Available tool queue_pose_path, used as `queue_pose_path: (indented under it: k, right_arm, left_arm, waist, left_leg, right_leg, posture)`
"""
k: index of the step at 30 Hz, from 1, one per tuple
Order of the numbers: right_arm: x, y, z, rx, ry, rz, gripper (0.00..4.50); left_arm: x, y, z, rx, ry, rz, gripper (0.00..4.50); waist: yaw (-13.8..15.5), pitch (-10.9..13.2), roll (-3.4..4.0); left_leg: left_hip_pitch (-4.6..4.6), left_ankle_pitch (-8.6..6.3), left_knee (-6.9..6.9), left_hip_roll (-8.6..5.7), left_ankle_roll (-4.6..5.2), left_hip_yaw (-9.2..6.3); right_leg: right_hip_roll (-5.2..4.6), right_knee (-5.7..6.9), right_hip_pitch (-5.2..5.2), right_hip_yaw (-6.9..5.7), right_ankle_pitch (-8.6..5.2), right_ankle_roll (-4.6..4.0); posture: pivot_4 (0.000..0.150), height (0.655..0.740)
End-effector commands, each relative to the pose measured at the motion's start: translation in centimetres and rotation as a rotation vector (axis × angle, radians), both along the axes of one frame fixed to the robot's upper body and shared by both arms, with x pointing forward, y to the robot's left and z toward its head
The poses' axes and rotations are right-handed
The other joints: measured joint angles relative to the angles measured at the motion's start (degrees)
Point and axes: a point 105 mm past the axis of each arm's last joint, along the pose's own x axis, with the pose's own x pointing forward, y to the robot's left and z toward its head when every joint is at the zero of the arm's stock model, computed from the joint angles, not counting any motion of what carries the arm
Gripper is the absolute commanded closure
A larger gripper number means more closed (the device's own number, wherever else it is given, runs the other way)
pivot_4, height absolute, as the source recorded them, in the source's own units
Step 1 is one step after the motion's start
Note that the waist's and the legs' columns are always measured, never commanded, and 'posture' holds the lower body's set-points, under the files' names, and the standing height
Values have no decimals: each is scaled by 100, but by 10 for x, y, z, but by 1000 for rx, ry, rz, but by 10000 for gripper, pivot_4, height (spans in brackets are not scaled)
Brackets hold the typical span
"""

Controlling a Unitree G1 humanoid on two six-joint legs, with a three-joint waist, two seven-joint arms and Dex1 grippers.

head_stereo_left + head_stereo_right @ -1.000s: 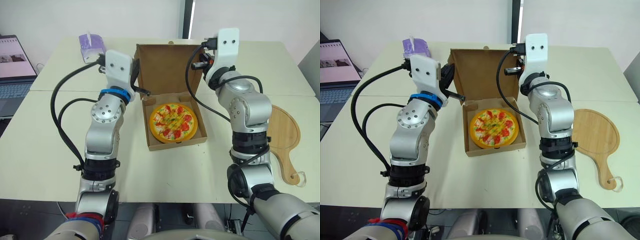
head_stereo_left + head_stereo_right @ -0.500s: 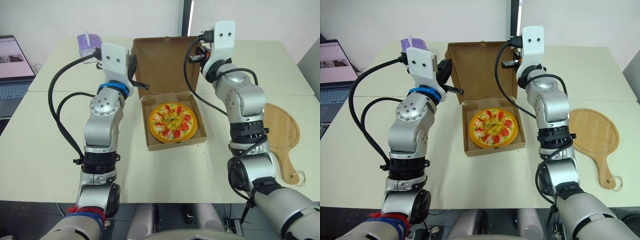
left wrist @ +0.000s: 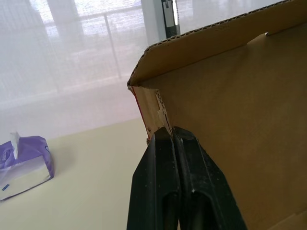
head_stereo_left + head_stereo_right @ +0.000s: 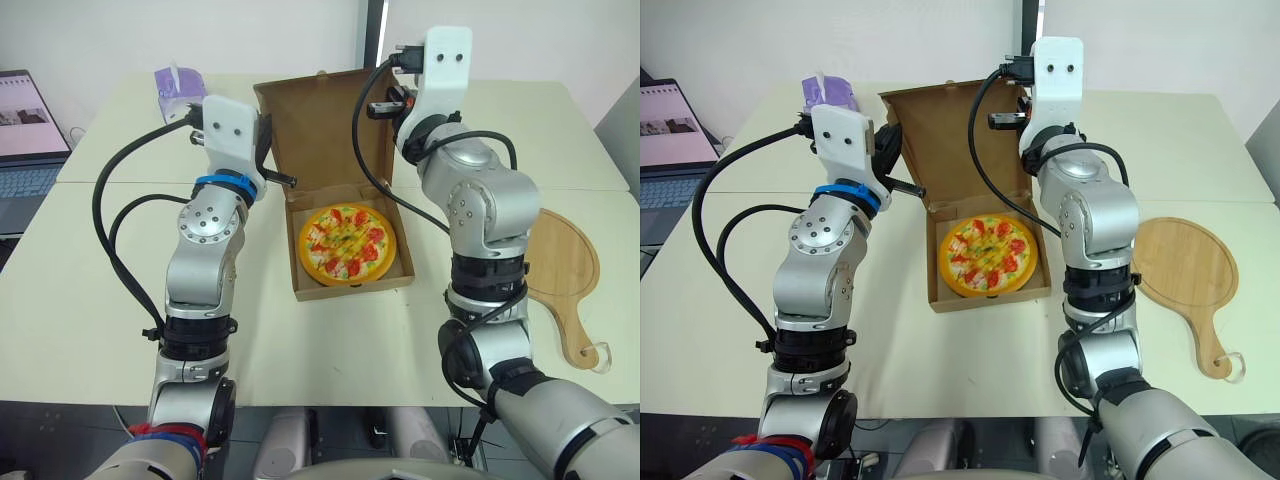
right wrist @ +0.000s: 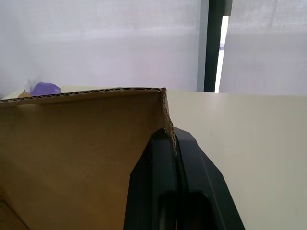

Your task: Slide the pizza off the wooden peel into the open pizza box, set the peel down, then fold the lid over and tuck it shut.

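Observation:
The pizza (image 4: 347,243) lies in the tray of the brown pizza box (image 4: 303,282) at the table's middle. The box lid (image 4: 320,130) stands raised behind it, leaning a little over the tray. My left gripper (image 4: 283,178) is shut on the lid's left side flap; the left wrist view shows its fingertips (image 3: 165,136) pinching that flap below the lid's top corner (image 3: 139,76). My right gripper (image 4: 385,107) is shut on the lid's right edge, with the corrugated edge (image 5: 169,125) running between the fingers. The wooden peel (image 4: 565,270) lies flat on the table to the right.
A purple tissue pack (image 4: 178,82) sits at the back left, behind my left arm. An open laptop (image 4: 25,135) stands at the far left edge. The table (image 4: 90,290) has bare surface in front of the box and to its left.
My right gripper has risen with the lid's right edge. The lid now stands higher and leans more over the tray, its top skewed left. Pizza and peel have not moved.

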Motion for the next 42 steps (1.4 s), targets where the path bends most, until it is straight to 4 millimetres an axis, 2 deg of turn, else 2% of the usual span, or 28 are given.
queue_pose_path:
  k: [1, 8, 14, 29, 42]
  right_arm:
    - [-11, 8, 6, 15, -29, 17, 44826]
    - [-21, 2, -17, 41, 20, -14, 44826]
    - [-30, -3, -32, 40, 43, -19, 44826]
    - [-49, -8, -50, 15, 70, 26, 44826]
    - [-68, -5, -65, -7, 90, 76, 44826]
  left_arm:
    - [-10, -9, 14, 8, -75, -31, 45000]
    - [-16, -10, 9, 22, -66, -40, 45000]
    - [-29, -14, 2, 28, -61, -56, 45000]
    - [-60, -12, -21, 81, -85, -50, 45000]
    - [-71, -11, -27, 91, -112, -32, 45000]
  waist:
    - [-5, 0, 0]
    - [-7, 0, 0]
    - [-7, -1, 0]
    - [-6, -3, 0]
    - [-15, -5, -1]
  left_leg:
    - [0, 0, 0, 0, 0, 1]
    - [2, 0, -1, 0, 0, 1]
    - [6, 0, 0, 0, 0, 0]
    - [10, 0, -1, 0, 1, 0]
    - [13, -1, -1, 0, 3, -2]
  right_leg:
    - [0, 0, 0, 1, 0, 0]
    - [0, 1, 0, 1, 0, 0]
    - [0, 1, 5, 1, 0, 0]
    - [0, 2, 11, 1, 0, 0]
    - [2, 3, 14, 0, 0, 0]
  posture:
    - [1500, 7400]
    - [1500, 7400]
    - [1500, 7400]
    - [1500, 7400]
    - [1500, 7400]
